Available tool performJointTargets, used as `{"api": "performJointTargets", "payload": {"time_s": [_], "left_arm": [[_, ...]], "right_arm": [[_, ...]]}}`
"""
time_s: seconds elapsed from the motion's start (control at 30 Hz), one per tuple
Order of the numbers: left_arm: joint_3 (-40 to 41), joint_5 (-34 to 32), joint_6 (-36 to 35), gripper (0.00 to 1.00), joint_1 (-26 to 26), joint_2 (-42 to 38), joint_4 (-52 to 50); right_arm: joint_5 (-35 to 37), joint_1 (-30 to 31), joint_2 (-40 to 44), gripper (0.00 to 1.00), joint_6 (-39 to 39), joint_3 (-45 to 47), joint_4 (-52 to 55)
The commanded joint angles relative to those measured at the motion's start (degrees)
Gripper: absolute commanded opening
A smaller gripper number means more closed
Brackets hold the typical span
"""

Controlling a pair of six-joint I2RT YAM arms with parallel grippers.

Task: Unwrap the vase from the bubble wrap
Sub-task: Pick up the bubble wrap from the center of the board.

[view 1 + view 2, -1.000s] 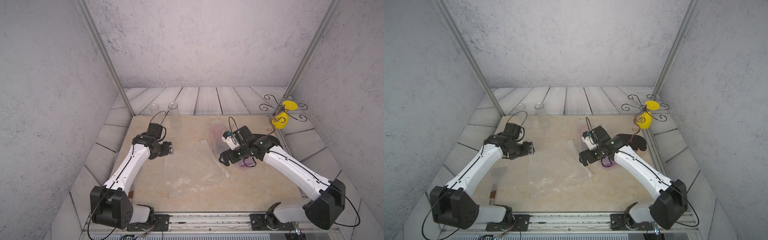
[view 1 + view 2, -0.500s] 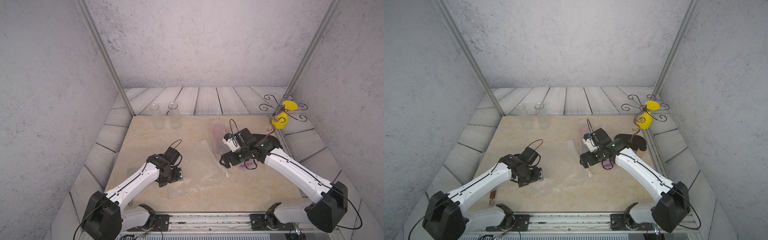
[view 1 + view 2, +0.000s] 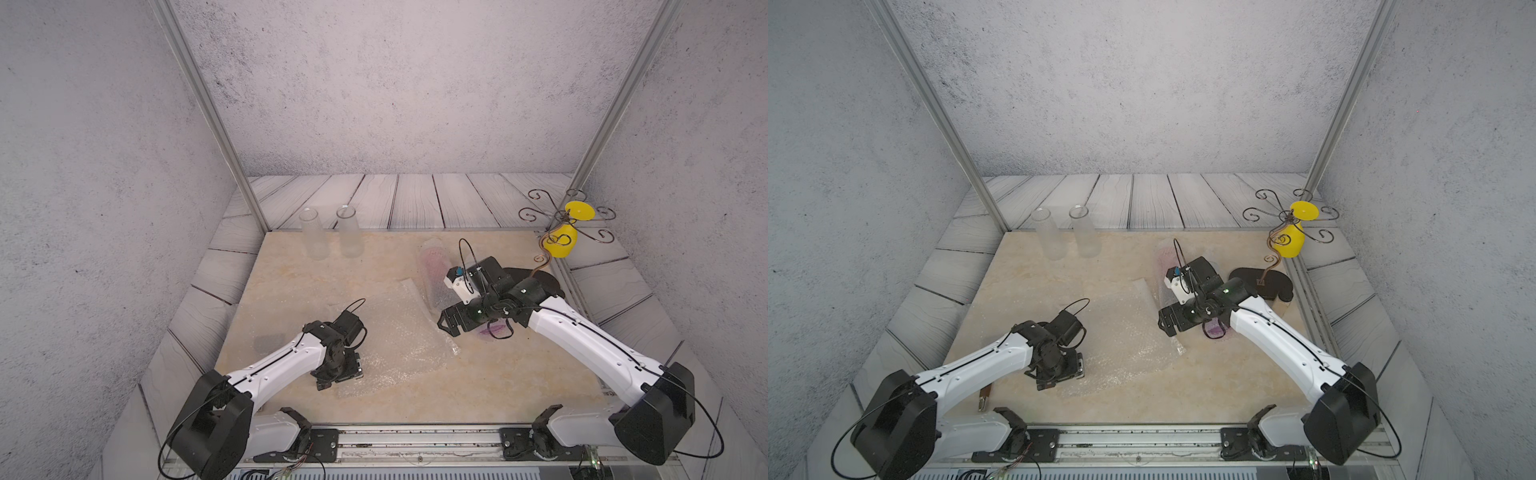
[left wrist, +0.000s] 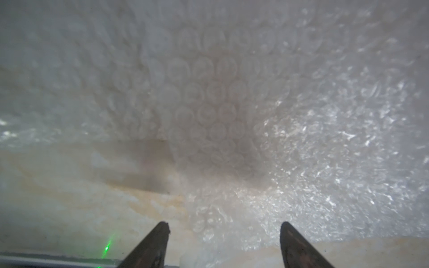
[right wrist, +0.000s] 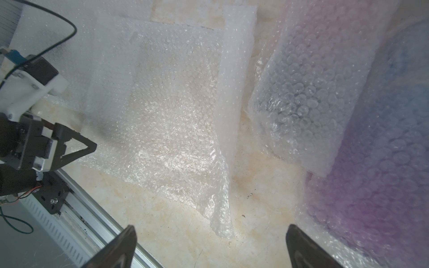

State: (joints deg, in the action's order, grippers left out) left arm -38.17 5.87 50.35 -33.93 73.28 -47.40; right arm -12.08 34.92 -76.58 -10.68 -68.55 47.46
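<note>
A flat sheet of bubble wrap (image 3: 395, 340) (image 3: 1121, 336) lies crinkled on the middle of the table. My left gripper (image 3: 338, 376) (image 3: 1059, 376) is low at its near-left corner. It is open, and the sheet's edge (image 4: 222, 215) lies between the fingertips. A rolled tube of bubble wrap (image 3: 432, 270) (image 5: 308, 92) with a pink tint lies further back. The vase shows only as purple colour through wrap (image 5: 383, 181) (image 3: 492, 332) under my right arm. My right gripper (image 3: 451, 322) (image 5: 210, 232) is open over bare table between the sheet and the purple bundle.
Two clear glass jars (image 3: 309, 237) (image 3: 348, 232) stand at the back left. A wire stand with yellow pieces (image 3: 561, 245) rises from a dark base (image 3: 1262, 282) at the right edge. A small stick (image 3: 985, 397) lies near the front left. A metal rail (image 3: 415, 440) runs along the front.
My left arm has swung from the back left down to the sheet's near-left corner, and its jaws have narrowed a little. The right arm has barely moved.
</note>
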Motion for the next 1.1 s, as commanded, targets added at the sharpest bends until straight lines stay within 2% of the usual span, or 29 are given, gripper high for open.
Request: {"api": "performJointTargets", "payload": {"time_s": [0.0, 0.17, 0.37, 0.47, 0.5, 0.67, 0.8, 0.9, 1.07], "left_arm": [[1.74, 1.03, 0.44, 0.74, -0.27, 2.25, 3.87], [3.3, 2.33, 1.16, 0.62, -0.28, 3.32, 6.85], [4.74, 2.36, 2.32, 0.34, -0.26, 1.3, 7.33], [4.62, 1.39, 2.45, 0.04, -0.26, -1.67, 5.21], [4.23, 1.12, 2.34, 0.0, -0.26, -2.8, 4.37], [-2.23, -1.68, -0.62, 0.0, -0.17, -5.74, -3.6], [-8.68, -7.39, -2.18, 0.0, -0.1, -8.62, -11.14], [-10.88, -11.05, -3.7, 0.0, 0.63, -12.86, -12.95], [-15.4, -10.79, -11.37, 0.0, 8.59, -17.07, -16.11]], "right_arm": [[-0.55, -0.15, -0.15, 0.99, -0.14, 0.26, 0.17], [-0.14, -0.15, 0.11, 0.99, -0.05, 0.31, 0.35], [-0.58, -0.11, -0.54, 0.99, -0.18, 0.02, 0.33], [-0.67, -0.16, -0.64, 0.99, -0.18, -0.1, 0.27], [-0.54, -0.13, -0.42, 0.99, -0.19, -0.04, 0.25], [0.42, -0.16, 0.77, 0.99, 1.07, 0.53, 0.19], [1.57, -0.16, -0.69, 0.99, 1.45, -2.48, 1.57], [1.81, -0.18, -1.79, 0.99, 1.14, -4.83, 1.16], [1.53, -0.12, -3.49, 0.99, 1.18, -8.03, 1.32]]}}
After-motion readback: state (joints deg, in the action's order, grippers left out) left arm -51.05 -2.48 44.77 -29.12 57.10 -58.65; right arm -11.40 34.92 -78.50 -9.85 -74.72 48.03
